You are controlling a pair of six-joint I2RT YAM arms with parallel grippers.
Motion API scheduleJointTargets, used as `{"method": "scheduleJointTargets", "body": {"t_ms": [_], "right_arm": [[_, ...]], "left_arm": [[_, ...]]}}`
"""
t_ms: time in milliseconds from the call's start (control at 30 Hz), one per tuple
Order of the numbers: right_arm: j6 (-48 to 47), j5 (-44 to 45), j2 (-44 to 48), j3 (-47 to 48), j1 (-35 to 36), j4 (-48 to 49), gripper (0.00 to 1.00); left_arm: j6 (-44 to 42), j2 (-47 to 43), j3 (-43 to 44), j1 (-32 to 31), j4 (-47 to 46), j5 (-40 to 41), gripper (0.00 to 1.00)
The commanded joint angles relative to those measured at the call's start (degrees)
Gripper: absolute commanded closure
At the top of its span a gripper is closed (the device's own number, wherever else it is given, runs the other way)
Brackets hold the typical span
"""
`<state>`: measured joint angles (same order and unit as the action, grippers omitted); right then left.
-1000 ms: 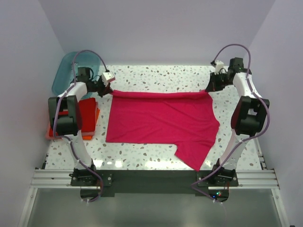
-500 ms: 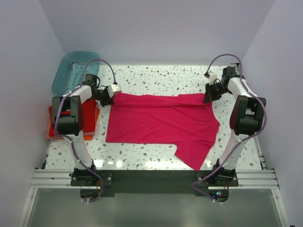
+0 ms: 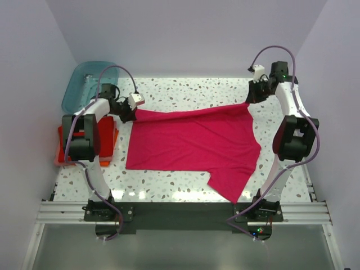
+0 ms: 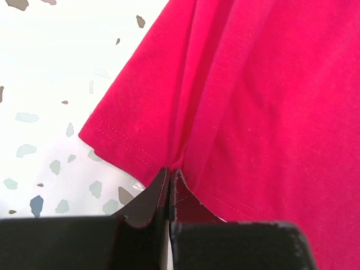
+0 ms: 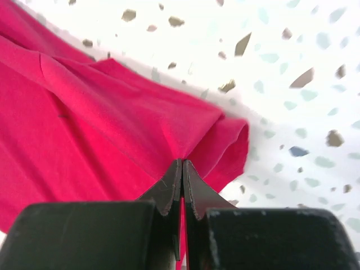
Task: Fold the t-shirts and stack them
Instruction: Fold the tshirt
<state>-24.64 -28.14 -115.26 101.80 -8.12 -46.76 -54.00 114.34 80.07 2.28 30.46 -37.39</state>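
The magenta-pink t-shirt lies spread across the middle of the table, one sleeve hanging toward the front edge. My left gripper is shut on its far left corner; the wrist view shows the hem pinched between the fingers. My right gripper is shut on the far right corner and holds it lifted off the table; cloth bunches at the tips in the right wrist view. The far edge slopes up to the right. Folded red and orange shirts lie stacked at the left edge, partly behind my left arm.
A translucent teal tub stands at the far left corner behind the stack. The speckled white table shows beyond the shirt and along the front. Walls close in on both sides.
Both grippers came down and toward the front, then the right one rose and moved back, lifting its corner. The left stayed low. The far edge now slants instead of lying flat.
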Motion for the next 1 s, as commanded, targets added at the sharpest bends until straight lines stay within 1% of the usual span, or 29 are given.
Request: {"method": "scheduleJointTargets", "body": {"t_ms": [0,67,300,433,567,633,667,700,733,767,833,900,933,967], "right_arm": [[-0.3,-1.0,-1.6,5.6,-0.8,-1.3,1.00],[-1.6,-0.7,-2.1,5.3,-0.8,-2.0,1.00],[-4.9,1.0,-1.5,-2.4,-0.8,-0.2,1.00],[-6.3,1.9,-1.7,-4.1,-0.8,-0.3,1.00],[-6.6,1.2,-0.4,-6.1,-0.8,-0.3,1.00],[-7.0,1.2,-0.5,-6.3,-0.8,-1.2,1.00],[-7.4,1.2,-0.9,-6.2,-0.7,-2.2,1.00],[-7.8,1.4,-1.3,-5.7,-0.6,-4.4,0.85],[-9.3,1.7,-1.7,-5.2,-0.7,-5.9,0.82],[-10.0,2.1,-2.3,-4.6,-0.6,-7.4,0.80],[-11.6,4.6,-2.7,-2.6,-0.8,-11.2,0.70],[-12.4,5.9,-2.9,0.1,-0.8,-14.2,0.53],[-12.4,6.0,-3.2,1.4,-0.8,-14.9,0.52],[-11.7,5.6,-3.2,3.3,-0.7,-15.0,0.52]], "left_arm": [[3.6,-2.9,1.8,0.3,-0.7,-2.3,1.00],[3.5,-3.1,0.7,0.3,-0.5,-2.7,1.00],[4.3,-3.9,-3.6,-0.3,-0.3,-3.0,1.00],[4.0,-3.3,-6.0,-0.5,-0.5,-0.9,1.00],[4.3,-2.2,-5.9,-0.4,-1.0,1.3,0.99],[4.2,-1.5,-4.8,-0.4,-0.3,1.8,0.89],[4.1,-1.3,-4.3,-0.4,0.2,1.6,0.79],[3.8,-1.3,-3.7,-0.4,1.4,1.3,0.75],[3.6,-1.5,-2.3,-0.2,2.2,-0.2,0.68],[3.4,-1.7,-1.6,-0.1,2.8,-1.0,0.66],[2.8,-2.5,1.1,0.2,5.7,-4.0,0.61],[3.7,-3.2,3.4,0.1,6.4,-6.6,0.58],[5.0,-3.9,4.2,-0.1,5.7,-7.3,0.55],[6.9,-4.2,4.9,-0.5,2.9,-7.8,0.55]]}}
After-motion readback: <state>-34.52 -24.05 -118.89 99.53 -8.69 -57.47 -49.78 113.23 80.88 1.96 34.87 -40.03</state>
